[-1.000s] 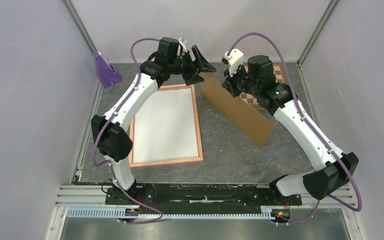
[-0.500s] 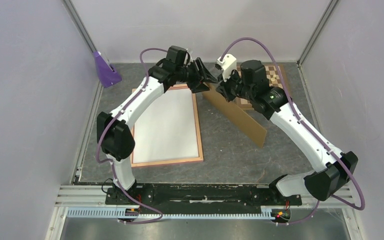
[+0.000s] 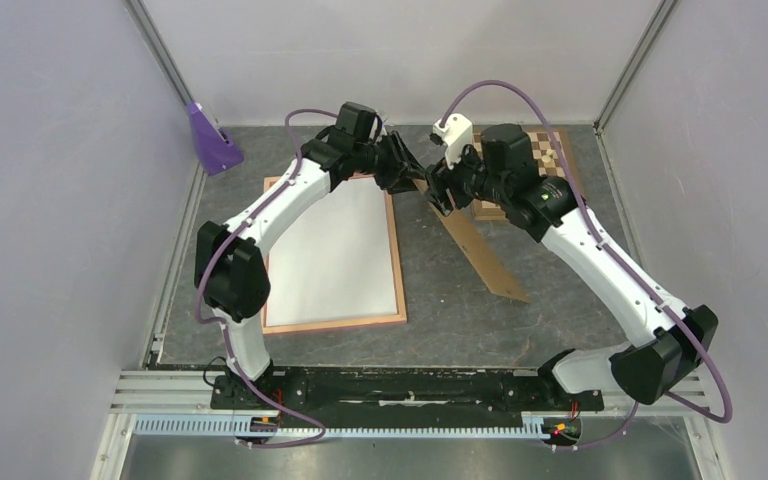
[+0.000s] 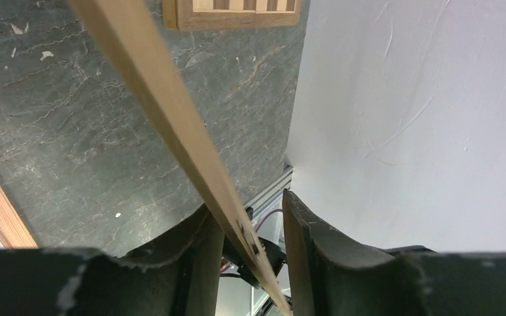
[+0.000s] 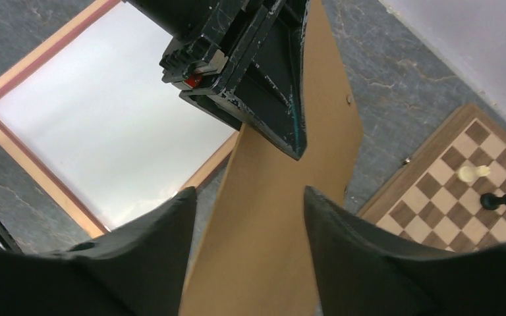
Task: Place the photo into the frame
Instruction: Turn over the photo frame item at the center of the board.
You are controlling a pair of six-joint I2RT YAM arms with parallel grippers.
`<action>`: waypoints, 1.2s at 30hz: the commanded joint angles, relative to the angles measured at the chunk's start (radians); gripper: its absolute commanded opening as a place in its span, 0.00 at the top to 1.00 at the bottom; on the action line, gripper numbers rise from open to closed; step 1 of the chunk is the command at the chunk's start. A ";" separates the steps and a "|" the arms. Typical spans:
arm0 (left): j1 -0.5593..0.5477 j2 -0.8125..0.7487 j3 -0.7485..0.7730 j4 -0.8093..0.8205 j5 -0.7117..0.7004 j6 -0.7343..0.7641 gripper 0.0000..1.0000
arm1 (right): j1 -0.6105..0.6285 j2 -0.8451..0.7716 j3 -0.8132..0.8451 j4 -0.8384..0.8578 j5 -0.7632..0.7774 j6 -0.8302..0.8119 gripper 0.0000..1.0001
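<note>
The frame (image 3: 396, 255) lies flat on the left of the table, pale wood side up, and a white surface fills its opening. The photo's printed side shows in no view. A plain brown backing board (image 3: 482, 258) stands tilted on its edge between the arms, its top corner at both grippers. My left gripper (image 3: 415, 175) is open around that corner. In the left wrist view the board's edge (image 4: 151, 85) runs between the fingers of the left gripper (image 4: 247, 204), with a gap on the right. My right gripper (image 5: 249, 191) is open, astride the board (image 5: 270, 257).
A brown-and-cream chessboard (image 3: 550, 150) lies at the back right behind the right arm. On it stand a white piece (image 5: 468, 173) and a black piece (image 5: 504, 199). A purple object (image 3: 210, 138) sits at the back left corner. Walls close in three sides.
The left gripper has moved down onto the board's top corner, its jaws narrowing. The right gripper has opened and let go of the board. The board now stands steeper.
</note>
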 commanded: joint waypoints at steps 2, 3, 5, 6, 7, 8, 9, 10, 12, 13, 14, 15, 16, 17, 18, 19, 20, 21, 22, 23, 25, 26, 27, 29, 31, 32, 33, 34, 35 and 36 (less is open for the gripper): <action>0.001 -0.075 -0.017 0.045 0.041 0.012 0.61 | 0.000 -0.079 0.047 -0.003 0.004 -0.002 0.25; 0.002 -0.086 -0.022 0.044 0.043 0.023 0.64 | -0.001 -0.088 0.051 -0.005 0.013 -0.003 0.22; 0.007 -0.107 -0.040 0.044 0.048 0.040 0.68 | -0.002 -0.105 0.058 -0.007 0.030 -0.007 0.21; 0.008 -0.118 -0.049 0.045 0.049 0.052 0.70 | -0.005 -0.112 0.060 -0.007 0.039 -0.008 0.21; 0.012 -0.124 -0.056 0.044 0.050 0.064 0.73 | -0.010 -0.122 0.060 -0.008 0.044 -0.009 0.20; 0.015 -0.135 -0.067 0.043 0.053 0.076 0.76 | -0.017 -0.130 0.060 -0.007 0.049 -0.008 0.20; 0.017 -0.145 -0.075 0.045 0.056 0.088 0.78 | -0.026 -0.137 0.057 -0.007 0.051 -0.007 0.20; 0.021 -0.155 -0.084 0.045 0.058 0.104 0.80 | -0.034 -0.145 0.053 -0.006 0.050 -0.005 0.19; 0.027 -0.176 -0.096 0.042 0.058 0.138 0.85 | -0.053 -0.159 0.040 -0.003 0.047 -0.002 0.19; 0.030 -0.183 -0.098 0.038 0.063 0.163 0.87 | -0.063 -0.164 0.032 -0.003 0.043 0.000 0.19; 0.033 -0.191 -0.098 0.033 0.069 0.180 0.89 | -0.071 -0.168 0.026 -0.001 0.042 0.001 0.19; 0.036 -0.198 -0.100 0.031 0.077 0.203 0.91 | -0.081 -0.173 0.018 -0.001 0.038 0.002 0.19; 0.038 -0.203 -0.097 0.031 0.097 0.225 0.94 | -0.092 -0.180 0.009 0.001 0.034 0.003 0.19; 0.040 -0.207 -0.095 0.031 0.117 0.245 0.96 | -0.101 -0.188 0.000 0.003 0.030 0.004 0.19; 0.041 -0.211 -0.096 0.031 0.142 0.261 0.97 | -0.110 -0.193 -0.011 0.006 0.024 0.004 0.19; 0.047 -0.213 -0.096 0.035 0.170 0.282 0.98 | -0.118 -0.201 -0.021 0.009 0.019 0.006 0.19; 0.053 -0.213 -0.095 0.038 0.205 0.305 0.98 | -0.125 -0.206 -0.034 0.014 0.015 0.005 0.19; 0.061 -0.212 -0.091 0.036 0.240 0.329 0.98 | -0.131 -0.210 -0.049 0.019 0.012 0.005 0.19; 0.072 -0.209 -0.080 0.015 0.263 0.362 0.98 | -0.137 -0.216 -0.063 0.025 0.010 0.005 0.19; 0.085 -0.201 -0.058 -0.017 0.275 0.413 0.98 | -0.142 -0.220 -0.074 0.029 0.004 0.004 0.18; 0.104 -0.195 -0.020 -0.090 0.300 0.515 0.98 | -0.148 -0.231 -0.102 0.040 -0.005 0.001 0.18; 0.115 -0.196 -0.006 -0.133 0.303 0.566 0.98 | -0.150 -0.239 -0.117 0.049 -0.010 0.000 0.19; 0.123 -0.202 -0.005 -0.159 0.309 0.602 0.98 | -0.152 -0.243 -0.132 0.058 -0.014 -0.001 0.19; 0.143 -0.218 -0.009 -0.209 0.319 0.672 0.98 | -0.152 -0.251 -0.156 0.071 -0.016 -0.004 0.19; 0.162 -0.239 -0.023 -0.239 0.342 0.711 0.98 | -0.152 -0.254 -0.176 0.083 -0.020 -0.007 0.19; 0.170 -0.253 -0.033 -0.246 0.364 0.730 0.98 | -0.153 -0.255 -0.187 0.088 -0.022 -0.010 0.19; 0.180 -0.264 -0.038 -0.260 0.382 0.751 0.98 | -0.153 -0.258 -0.199 0.096 -0.021 -0.012 0.19; 0.192 -0.280 -0.048 -0.266 0.396 0.771 0.98 | -0.153 -0.260 -0.218 0.106 -0.021 -0.012 0.19; 0.205 -0.300 -0.059 -0.262 0.421 0.786 0.98 | -0.152 -0.265 -0.239 0.119 -0.020 -0.012 0.19; 0.224 -0.315 -0.070 -0.260 0.433 0.792 0.98 | -0.153 -0.270 -0.260 0.131 -0.016 -0.011 0.20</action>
